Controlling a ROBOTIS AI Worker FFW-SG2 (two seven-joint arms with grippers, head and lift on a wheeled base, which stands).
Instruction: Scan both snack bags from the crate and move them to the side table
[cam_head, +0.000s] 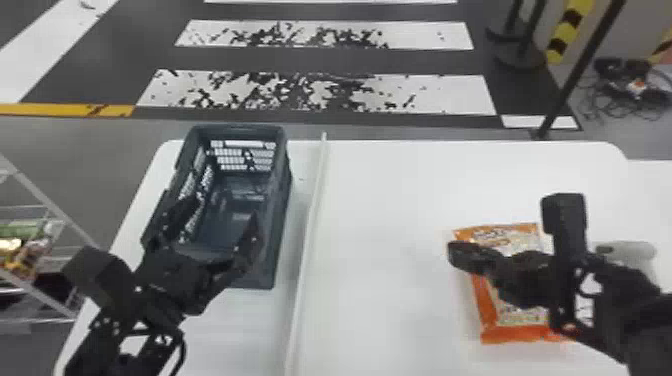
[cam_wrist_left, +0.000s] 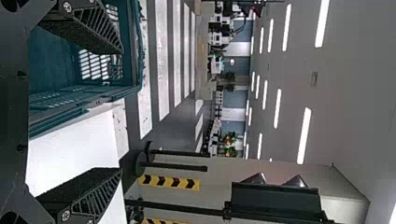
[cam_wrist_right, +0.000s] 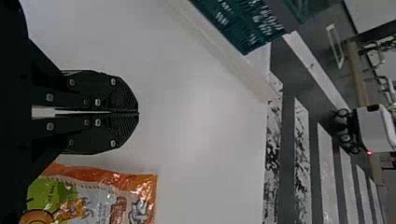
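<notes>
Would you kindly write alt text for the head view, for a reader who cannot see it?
A robot's open left gripper is at the near end of a dark crate on a white table, while its right gripper partly hides an orange snack bag farther right. A pale strip separates crate and bag.

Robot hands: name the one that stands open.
The left hand, by the crate: its fingers are spread, while the right hand, near the snack bag, is shut.

A white table (cam_head: 390, 200) is supporting a crate (cam_head: 281, 210) at center left, an orange snack bag (cam_head: 486, 312) and pale object (cam_head: 637, 250) at lower right.
</notes>
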